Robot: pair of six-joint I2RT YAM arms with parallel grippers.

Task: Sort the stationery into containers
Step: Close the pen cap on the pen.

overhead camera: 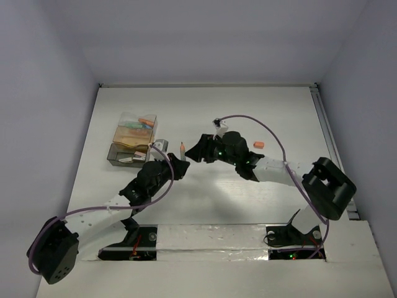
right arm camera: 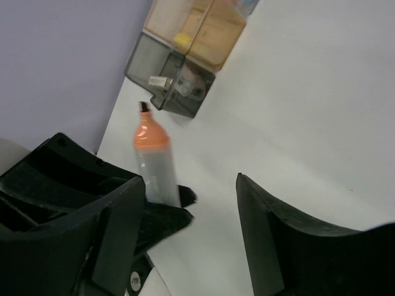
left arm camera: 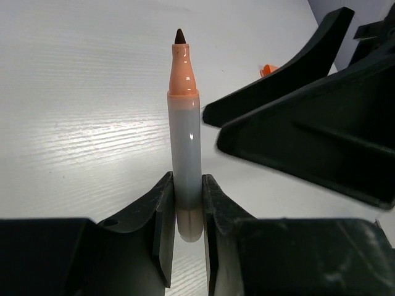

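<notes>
Sorting looks nearly done: the clear plastic box (overhead camera: pixel 115 133) at ten o'clock on the surface (overhead camera: pixel 248 112) holds coloured pieces (overhead camera: pixel 139 124) in tan compartments and a white piece (right arm camera: pixel 160 81) in its grey section. Your left jaws grip the grey, orange-tipped marker (left arm camera: pixel 184 142) upright at centre; right jaws gape beside it. An orange cap (overhead camera: pixel 259 144) lies at two o'clock.

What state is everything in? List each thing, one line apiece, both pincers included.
Marker: uncapped, tip exposed, held upright.
Left pincer: shut on the marker's lower barrel.
Right pincer: open, holding nothing, close beside the marker.
Orange piece: lying loose on the table.
Clear box: no lid on it, stationery already inside.
</notes>
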